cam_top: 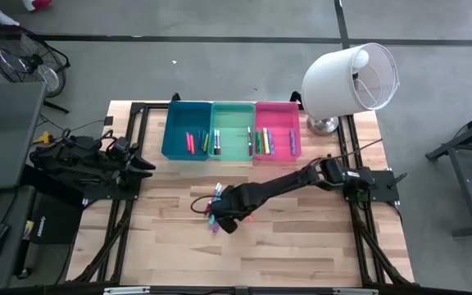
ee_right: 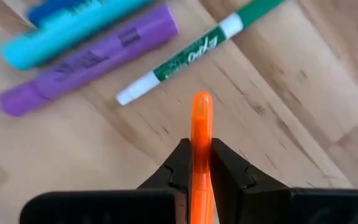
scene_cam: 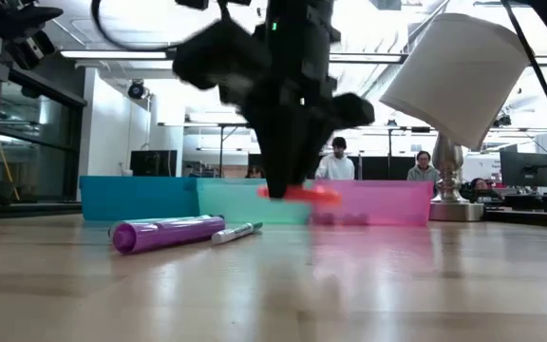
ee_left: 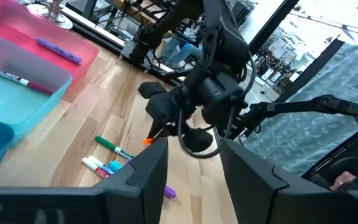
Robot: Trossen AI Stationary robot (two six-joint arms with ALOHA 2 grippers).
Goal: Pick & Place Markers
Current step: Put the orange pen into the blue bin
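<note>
The left arm lies folded at the left edge of the pale wooden counter, well apart from the blue rectangular plastic bin, and its left tool points toward the marker pile with both fingers spread and nothing between them. Just right of the blue bin stand the mint green rectangular plastic bin and the pink rectangular plastic bin, each with thin markers lying inside.

The right arm stretches from the counter's right side across to the middle, below the mint green bin. Its right tool is clamped on a thin orange marker, lifted clear of the wood.

Under it lie a teal marker, a fat purple marker and a green-and-white marker whose barrel reads "EXPO".
</note>
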